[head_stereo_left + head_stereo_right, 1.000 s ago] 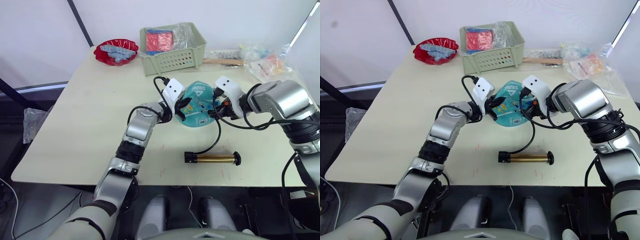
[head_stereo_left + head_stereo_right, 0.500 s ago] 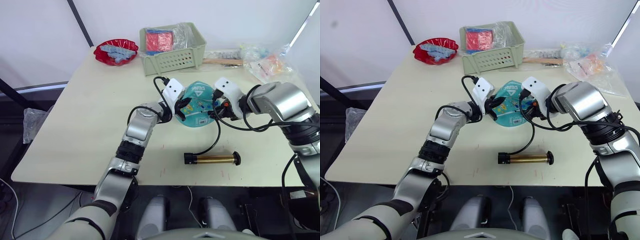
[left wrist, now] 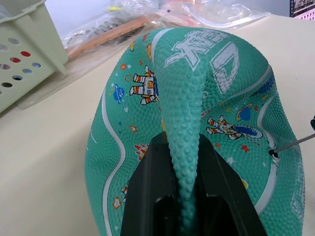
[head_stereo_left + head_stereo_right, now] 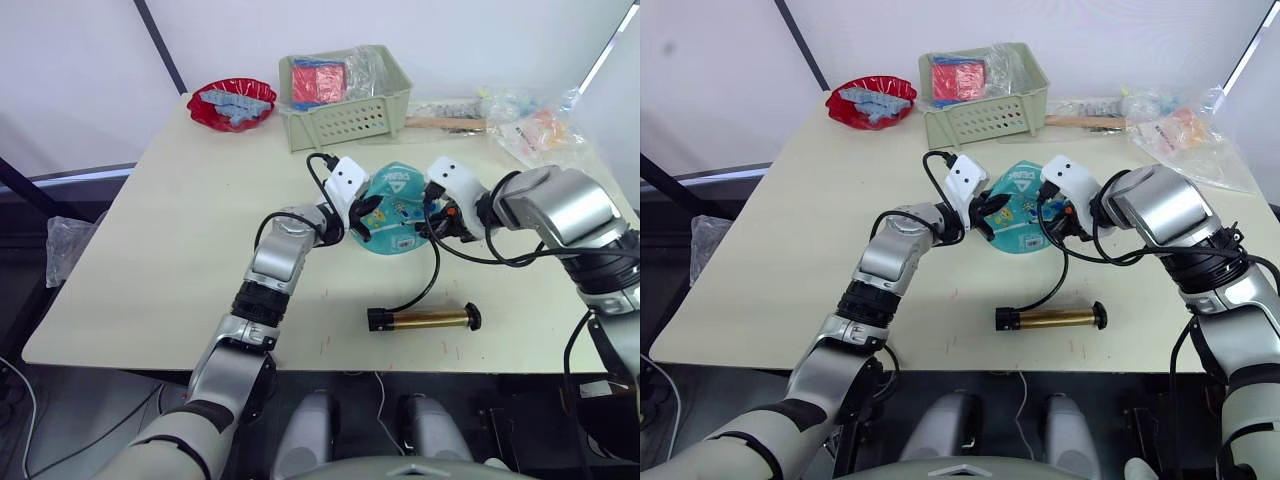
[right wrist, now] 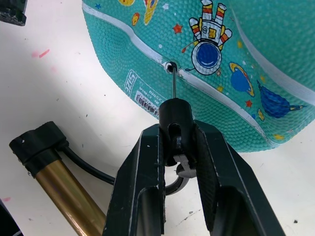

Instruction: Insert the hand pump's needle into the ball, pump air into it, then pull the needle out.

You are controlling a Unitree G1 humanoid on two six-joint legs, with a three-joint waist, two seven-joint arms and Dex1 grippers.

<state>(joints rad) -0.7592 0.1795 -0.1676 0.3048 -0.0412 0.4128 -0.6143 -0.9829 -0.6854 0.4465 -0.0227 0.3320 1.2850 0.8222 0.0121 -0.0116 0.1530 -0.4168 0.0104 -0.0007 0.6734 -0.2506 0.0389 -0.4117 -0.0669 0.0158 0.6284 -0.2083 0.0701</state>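
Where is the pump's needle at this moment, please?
The needle is held by its black fitting in the right gripper, with its tip at the valve hole on the ball, which the left gripper pinches.

Counter (image 4: 170, 250): beige, flat surface. Far edge carries a red bowl (image 4: 232, 103) holding pale blue pieces, a light green perforated basket (image 4: 346, 98) holding a red packet and clear plastic, and clear plastic bags (image 4: 530, 128) with colourful contents beside a wooden stick (image 4: 444, 123).
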